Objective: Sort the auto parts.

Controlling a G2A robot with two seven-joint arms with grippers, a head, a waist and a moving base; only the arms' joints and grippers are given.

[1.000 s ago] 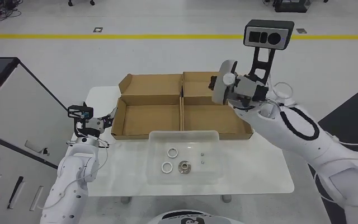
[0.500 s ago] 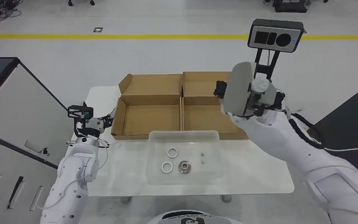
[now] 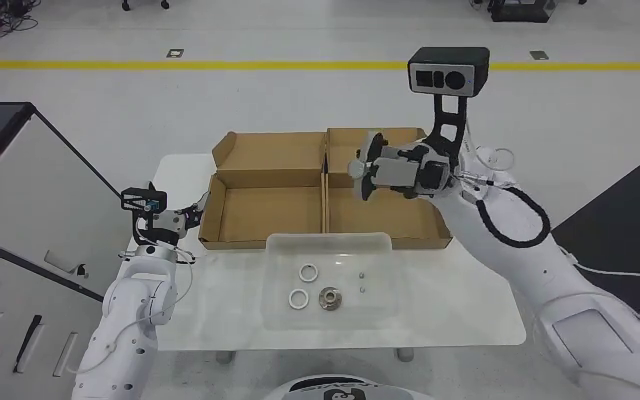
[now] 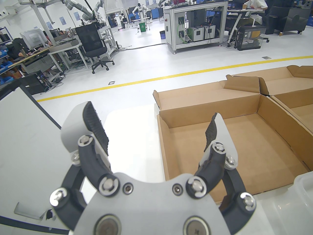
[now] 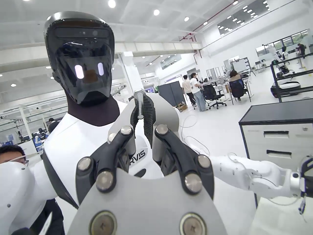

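A clear plastic tray point(image 3: 325, 240) at the table's front holds two white rings point(image 3: 310, 271) point(image 3: 298, 298), a round metal part point(image 3: 329, 297) and two tiny screws point(image 3: 361, 270). Behind it stand two open cardboard boxes, left point(image 3: 265, 215) and right point(image 3: 385, 215). My right gripper point(image 3: 360, 170) hangs above the right box, tilted up toward the robot's head. In its wrist view the right gripper point(image 5: 140, 101) is shut on a thin threaded bolt point(image 5: 139, 106). My left gripper point(image 4: 154, 128) stands open with nothing in it, by the left box's point(image 4: 220, 135) outer wall; from above the left gripper point(image 3: 200, 213) sits at the table's left edge.
A grey cabinet point(image 3: 40, 190) stands left of the table. The boxes' raised flaps point(image 3: 225, 150) stick up along the far side. Bare white tabletop point(image 3: 460, 290) lies right of the tray.
The right arm has swung its gripper leftward and lower over the right box, turning the wrist. The left arm has kept still.
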